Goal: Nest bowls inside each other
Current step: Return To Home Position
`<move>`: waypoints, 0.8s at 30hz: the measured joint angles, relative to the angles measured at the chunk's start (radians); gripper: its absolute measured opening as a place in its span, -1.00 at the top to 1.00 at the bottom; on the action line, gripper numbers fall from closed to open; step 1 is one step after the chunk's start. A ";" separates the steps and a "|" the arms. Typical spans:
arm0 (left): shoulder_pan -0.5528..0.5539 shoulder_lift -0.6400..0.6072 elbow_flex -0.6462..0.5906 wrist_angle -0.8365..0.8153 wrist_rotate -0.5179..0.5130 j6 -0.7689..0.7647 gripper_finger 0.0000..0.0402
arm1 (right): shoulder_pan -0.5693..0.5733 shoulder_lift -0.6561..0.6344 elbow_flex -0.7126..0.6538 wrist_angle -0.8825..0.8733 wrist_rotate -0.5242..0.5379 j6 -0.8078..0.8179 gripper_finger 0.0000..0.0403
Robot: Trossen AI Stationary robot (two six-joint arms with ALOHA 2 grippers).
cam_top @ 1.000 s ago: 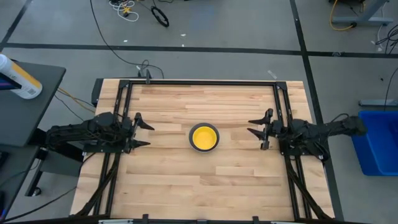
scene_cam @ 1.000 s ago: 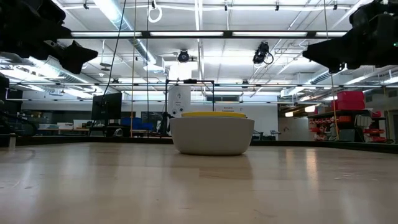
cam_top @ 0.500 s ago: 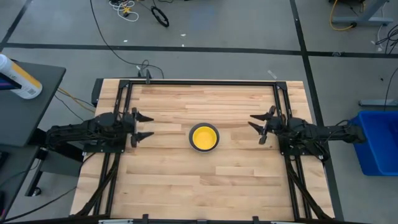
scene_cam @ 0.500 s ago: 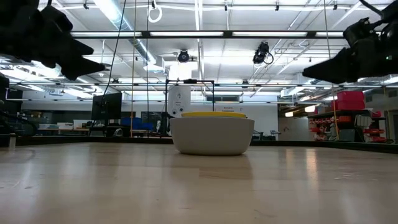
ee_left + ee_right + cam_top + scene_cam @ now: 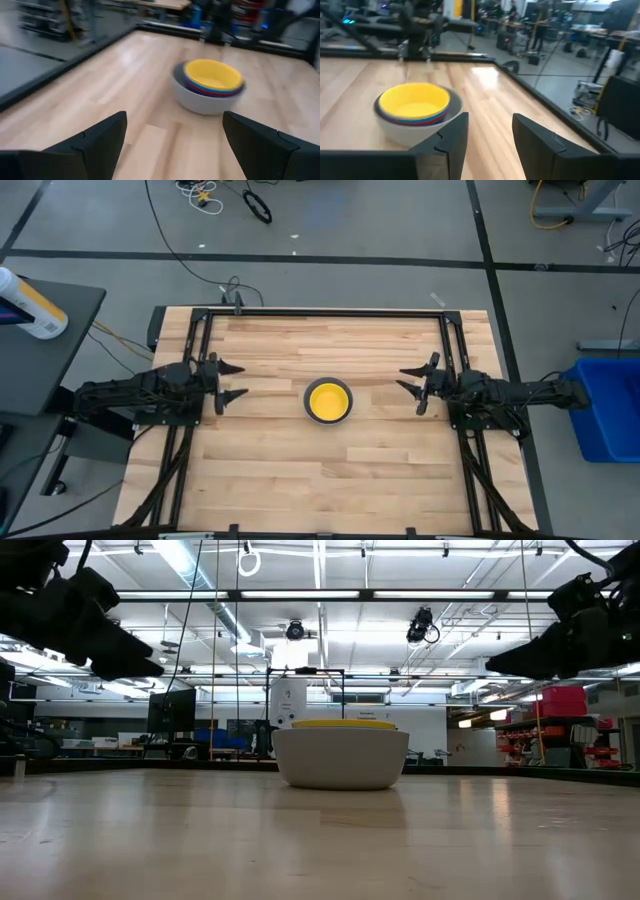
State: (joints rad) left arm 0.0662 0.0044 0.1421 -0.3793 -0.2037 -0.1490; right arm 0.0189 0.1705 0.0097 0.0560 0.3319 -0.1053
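The bowls stand as one stack at the table's middle, resting on the grey bowl's base. The grey bowl is outermost; red and blue rims show under the yellow bowl on top. My left gripper hovers open near the table's left edge, well clear of the stack. My right gripper hovers open near the right edge, also clear of it.
Black frame rails run along the table's left, right and far edges. Bare wooden tabletop lies all around the stack. A blue bin stands off the table to the right.
Both grippers have turned at the wrist and tipped a little downward while staying near their edges of the table. In the high view the left gripper's fingertips show closer together than before, as the wrist has swung. The bowl stack has not moved.
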 joint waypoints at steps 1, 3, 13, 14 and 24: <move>0.000 0.000 0.000 0.003 -0.020 -0.001 -0.68 | 0.000 0.007 0.000 -0.001 -0.014 0.001 0.19; 0.000 0.000 0.000 0.004 -0.030 0.008 -0.68 | 0.000 0.022 0.000 -0.002 -0.030 0.002 0.18; 0.000 0.000 0.000 0.054 -0.080 0.031 -0.68 | 0.000 0.105 0.000 -0.001 -0.020 -0.011 0.17; 0.000 0.000 0.000 0.065 -0.070 0.030 -0.68 | 0.000 0.111 0.000 -0.001 -0.020 0.002 0.18; 0.000 -0.001 0.000 0.117 0.120 0.037 -0.68 | 0.000 0.123 0.000 0.000 -0.022 0.124 0.19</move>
State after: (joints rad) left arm 0.0658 0.0036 0.1421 -0.2620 -0.0837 -0.1123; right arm 0.0185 0.2932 0.0097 0.0559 0.3103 0.0189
